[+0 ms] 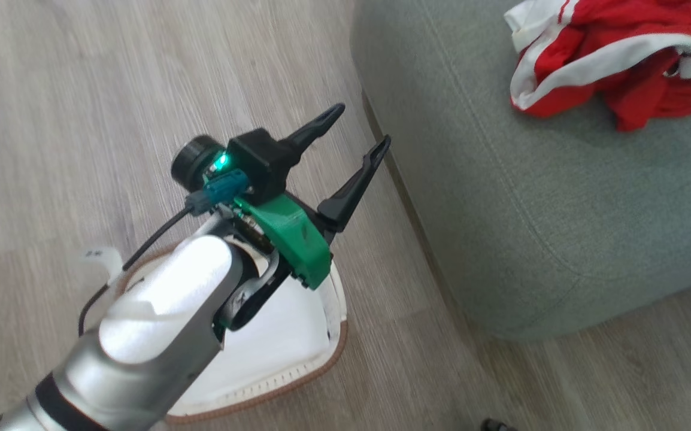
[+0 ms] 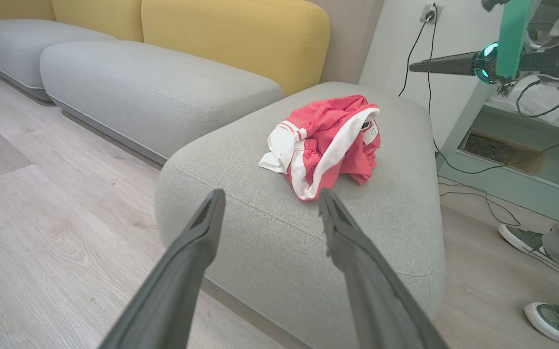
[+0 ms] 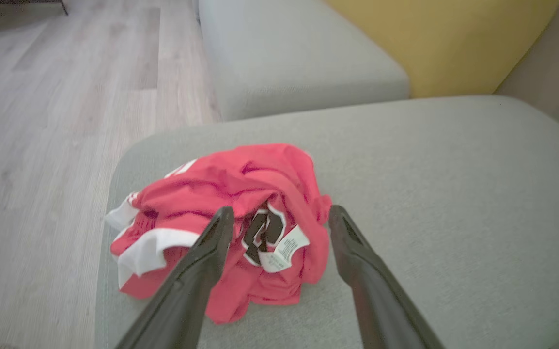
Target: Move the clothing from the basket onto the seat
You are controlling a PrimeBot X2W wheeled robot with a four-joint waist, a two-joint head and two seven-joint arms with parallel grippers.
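clothing (image 1: 609,66) bright red, white stripes and trim, black lettering edged white. seat (image 1: 531,209) plain grey-green. basket (image 1: 315,371) rim brown woven, liner (image 1: 285,341) white. floor (image 1: 82,120) pale grey wood grain. back cushion (image 2: 231,39) mustard yellow. left gripper (image 1: 363,124) black, mount (image 1: 288,236) green. forearm (image 1: 160,311) white and silver. shoes (image 2: 526,240) grey-green, white soles.

basket (image 1: 312,372): part hidden behind forearm (image 1: 160,311) | clothing (image 1: 591,60): cut by edge

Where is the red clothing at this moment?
The clothing lies crumpled on the seat, at the upper right of the head view, apart from the basket on the floor.
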